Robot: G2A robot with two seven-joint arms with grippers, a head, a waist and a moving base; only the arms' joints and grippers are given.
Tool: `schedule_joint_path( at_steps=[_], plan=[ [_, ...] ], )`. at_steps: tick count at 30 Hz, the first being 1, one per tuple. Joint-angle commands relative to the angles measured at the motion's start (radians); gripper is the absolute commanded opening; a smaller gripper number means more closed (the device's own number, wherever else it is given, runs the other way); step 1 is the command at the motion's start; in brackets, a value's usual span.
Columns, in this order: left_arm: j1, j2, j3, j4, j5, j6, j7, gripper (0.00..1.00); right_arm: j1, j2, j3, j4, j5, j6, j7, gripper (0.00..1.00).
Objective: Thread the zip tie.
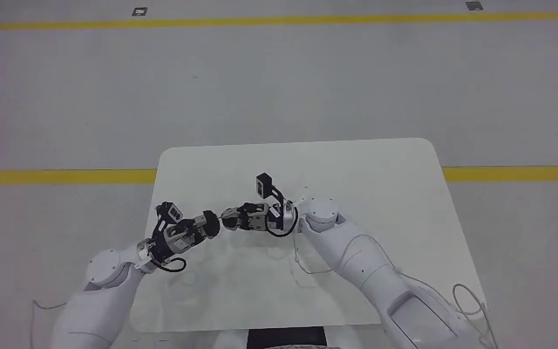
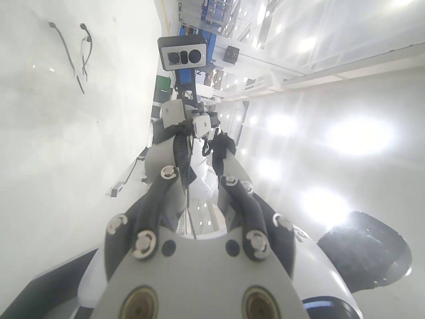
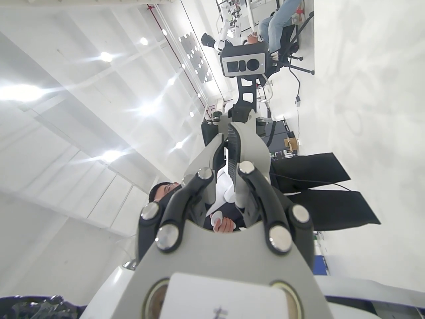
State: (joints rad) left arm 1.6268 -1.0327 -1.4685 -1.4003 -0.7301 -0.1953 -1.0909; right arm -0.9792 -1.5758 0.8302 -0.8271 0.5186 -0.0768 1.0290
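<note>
Right gripper (image 3: 227, 146) closed, left gripper (image 2: 201, 147) parted with the zip tie (image 2: 189, 197) between, above the bench (image 1: 384, 174): best align tip squarely with head, feed slowly, no twist.

Your top view looks straight down from above the arms at the white table (image 1: 384, 174) and the floor (image 1: 261, 78) around it. Left wrist view sits close behind the left gripper (image 2: 201, 141), rolled sideways, facing the right arm's camera (image 2: 182, 55). Right wrist view sits close behind the right gripper (image 3: 226, 142), facing the left arm's camera (image 3: 244, 64). All three share the spot where the grippers meet.
</note>
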Motion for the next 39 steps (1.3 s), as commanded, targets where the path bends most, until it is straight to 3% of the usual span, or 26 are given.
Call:
schedule_joint_path(
  at_steps=[1,10,13,15,16,21,26,33,36,39],
  plan=[
    [0.0,0.001,0.0,0.001,-0.003,-0.001,0.001,0.2,0.0,0.0,0.0,-0.001,0.0,-0.001,0.0,0.0],
    [-0.005,0.003,0.005,0.005,-0.008,0.0,0.007,0.0,0.002,0.001,-0.001,-0.002,-0.003,0.002,0.001,0.0],
    [-0.009,0.004,0.007,0.009,-0.007,0.002,0.009,0.0,0.004,0.001,-0.002,-0.001,-0.003,0.006,0.003,0.0],
    [-0.013,0.005,0.008,0.01,0.001,0.002,0.005,0.0,0.009,0.003,0.001,0.006,-0.012,0.007,0.002,0.4],
    [-0.013,0.006,0.006,0.01,0.002,0.001,0.001,0.0,0.009,0.005,0.007,0.008,-0.009,0.005,0.001,1.0],
    [-0.011,0.013,-0.014,0.011,0.006,-0.006,-0.03,0.0,0.009,0.034,0.065,0.012,-0.04,-0.016,-0.008,1.0],
    [-0.013,0.022,-0.033,0.016,0.027,-0.054,-0.115,0.0,0.005,0.075,0.096,-0.07,-0.209,-0.048,-0.003,1.0],
    [-0.013,0.022,-0.033,0.016,0.027,-0.054,-0.115,0.0,0.005,0.075,0.096,-0.07,-0.209,-0.048,-0.003,1.0],
    [-0.011,0.022,-0.031,0.011,0.034,-0.08,-0.113,0.0,0.005,0.076,0.095,-0.072,-0.22,-0.048,-0.011,1.0],
    [-0.012,0.026,-0.056,0.032,0.024,-0.145,-0.151,0.0,0.012,0.084,0.062,-0.128,-0.368,-0.015,-0.061,1.0]
  ],
)
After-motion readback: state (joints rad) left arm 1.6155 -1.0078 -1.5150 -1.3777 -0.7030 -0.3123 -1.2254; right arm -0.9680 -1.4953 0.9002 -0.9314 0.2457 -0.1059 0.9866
